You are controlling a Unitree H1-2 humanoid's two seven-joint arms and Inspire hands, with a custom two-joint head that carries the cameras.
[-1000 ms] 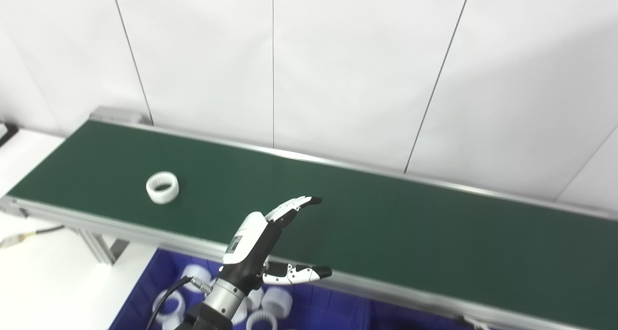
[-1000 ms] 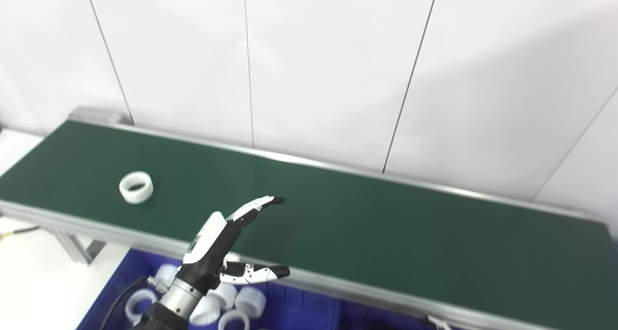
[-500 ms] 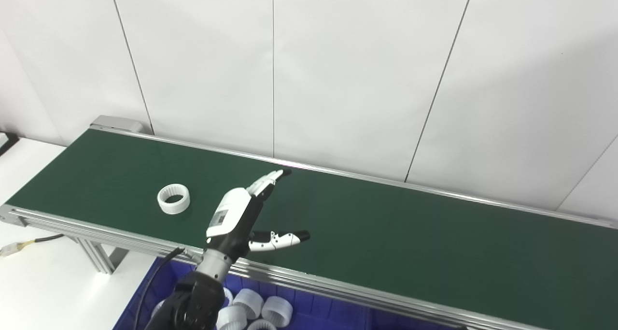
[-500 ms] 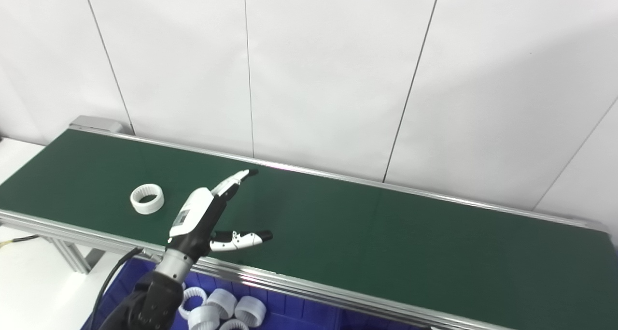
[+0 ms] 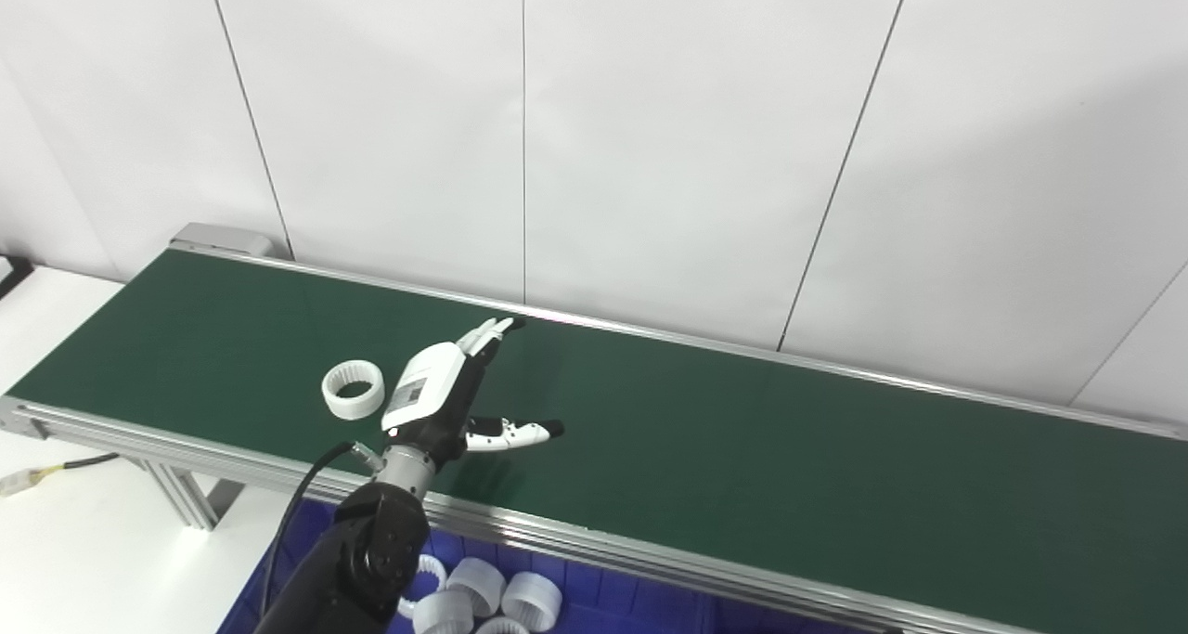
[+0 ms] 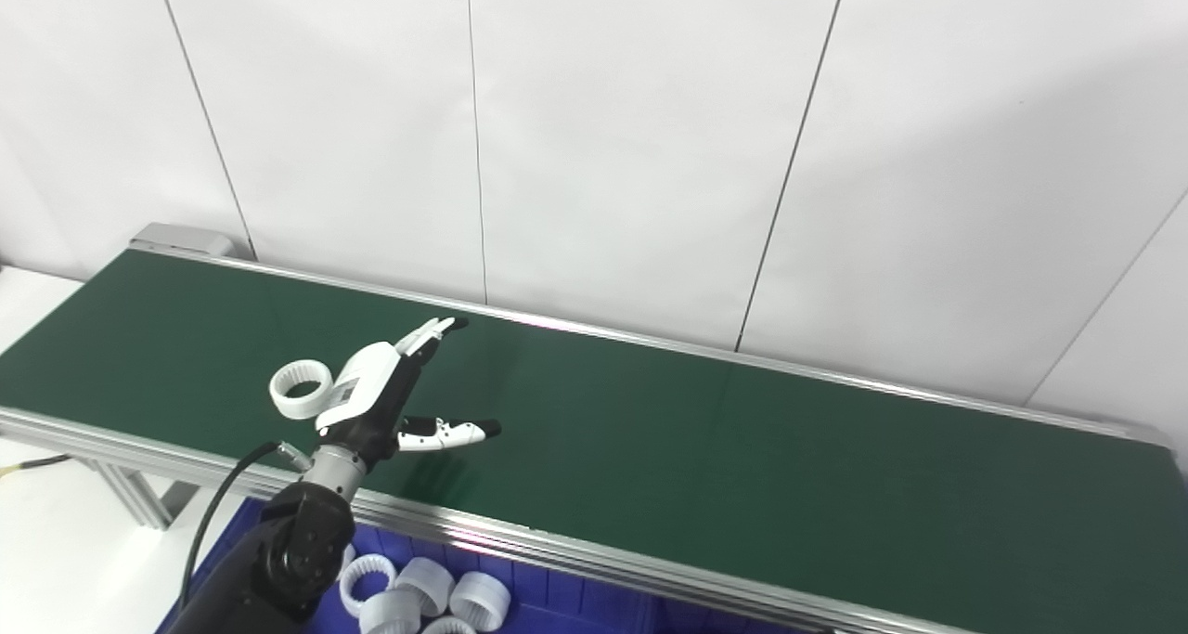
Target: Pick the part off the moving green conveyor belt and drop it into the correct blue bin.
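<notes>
A white ribbed ring part [image 5: 353, 389] lies on the green conveyor belt [image 5: 742, 430], toward its left end. My left hand [image 5: 445, 394] is open over the belt just right of the ring, fingers stretched away from me and thumb pointing right. It holds nothing and its back nearly touches the ring. The ring [image 6: 301, 388] and the hand [image 6: 390, 394] also show in the right eye view. A blue bin [image 5: 575, 592] with several white rings sits below the belt's near rail. My right hand is out of sight.
The belt's aluminium rail [image 5: 650, 555] runs along the near edge. A white wall stands right behind the belt. A white table [image 5: 83, 541] and a cable [image 5: 56, 467] lie at the lower left. The belt's right half carries nothing.
My left hand moved from above the bin and reached forward and left over the belt. The ring rode right along the belt and now sits beside the hand. The camera tilted slightly.
</notes>
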